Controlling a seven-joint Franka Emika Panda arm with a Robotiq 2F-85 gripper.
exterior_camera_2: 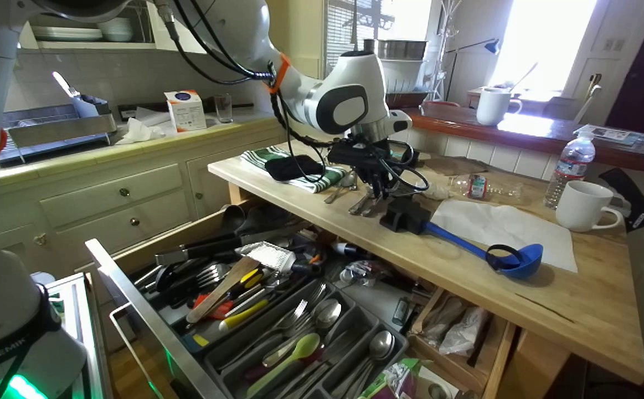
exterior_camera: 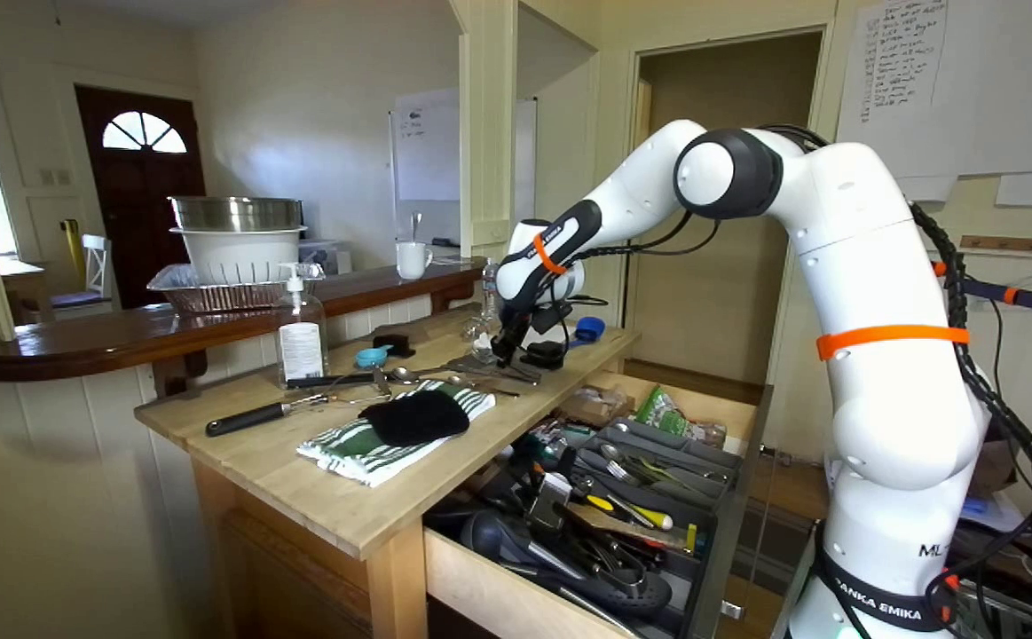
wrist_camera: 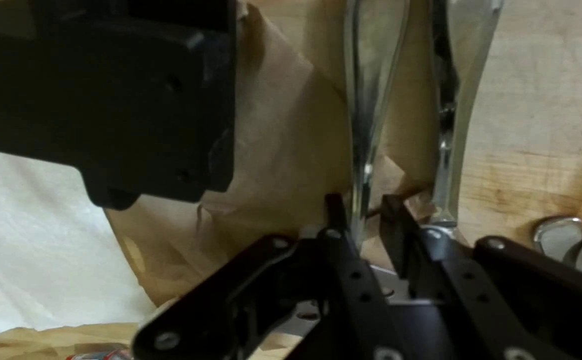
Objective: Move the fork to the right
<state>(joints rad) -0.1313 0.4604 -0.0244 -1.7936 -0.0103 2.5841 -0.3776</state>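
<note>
My gripper (wrist_camera: 362, 205) points down over the worktop, its fingers a short way apart on either side of a silvery utensil handle (wrist_camera: 375, 65). A gap shows beside the right finger. A second silvery handle (wrist_camera: 463, 85) lies to the right, outside the fingers. The heads of both are hidden under the gripper, so I cannot tell which one is the fork. The handle ends (exterior_camera_2: 359, 206) also show below the gripper (exterior_camera_2: 378, 191) in an exterior view. In an exterior view the gripper (exterior_camera: 503, 353) is low among several metal utensils.
A black block (wrist_camera: 120, 105) stands left of the handles, next to a blue ladle (exterior_camera_2: 525, 263) and white paper (exterior_camera_2: 549, 238). A striped towel (exterior_camera: 347, 446) with a black cloth (exterior_camera: 415, 417) lies nearby. An open drawer (exterior_camera: 516, 581) full of utensils juts out below the worktop.
</note>
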